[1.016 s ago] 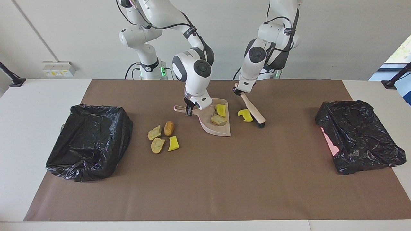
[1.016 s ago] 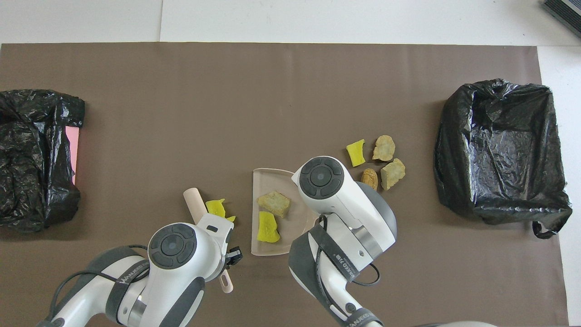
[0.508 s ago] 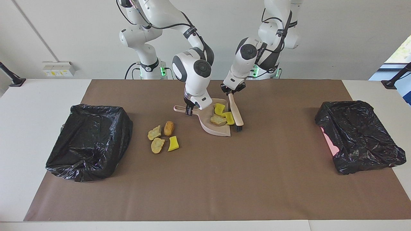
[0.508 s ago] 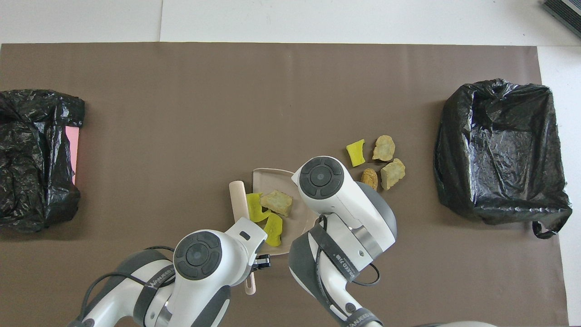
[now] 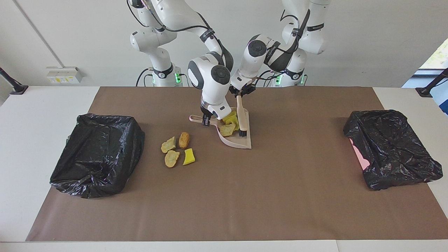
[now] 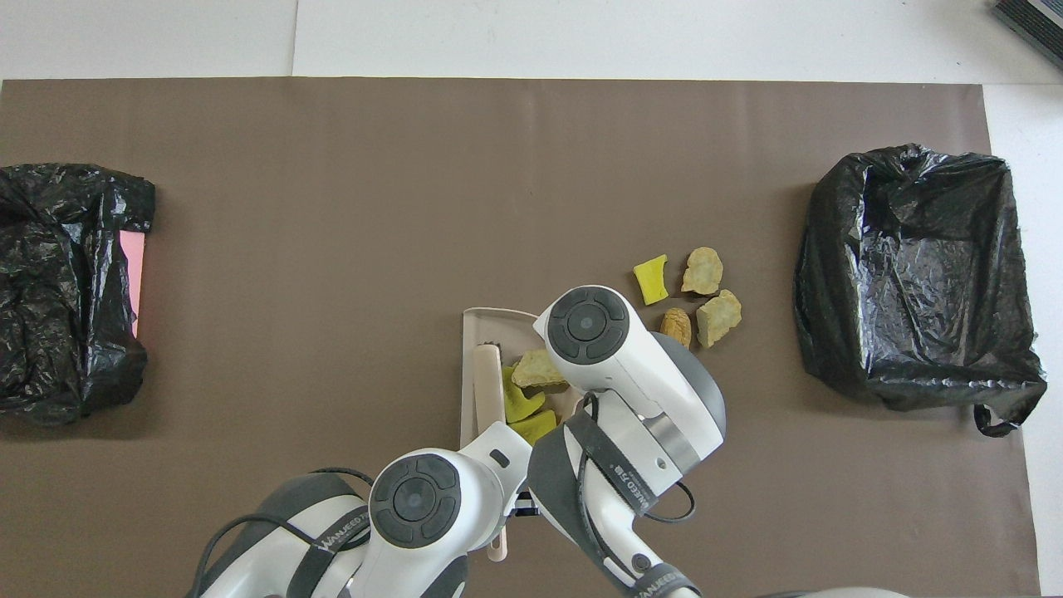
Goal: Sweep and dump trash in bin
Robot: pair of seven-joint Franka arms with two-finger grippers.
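Brush [image 5: 241,119] swept into dustpan [image 5: 245,141], trash [image 5: 228,128] beside right gripper [image 5: 207,120]

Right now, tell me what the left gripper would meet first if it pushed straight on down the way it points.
The left gripper, shut on the brush, points down into the dustpan. The brush's bristles look to meet the pan floor first, beside the swept trash; contact is unclear.

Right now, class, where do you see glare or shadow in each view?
Facing view: daylight glares at the window; the bin liner shows glossy highlights. Overhead view: the same bin glints along its creases, and its inside stays dark; the right arm hides part of the dustpan.
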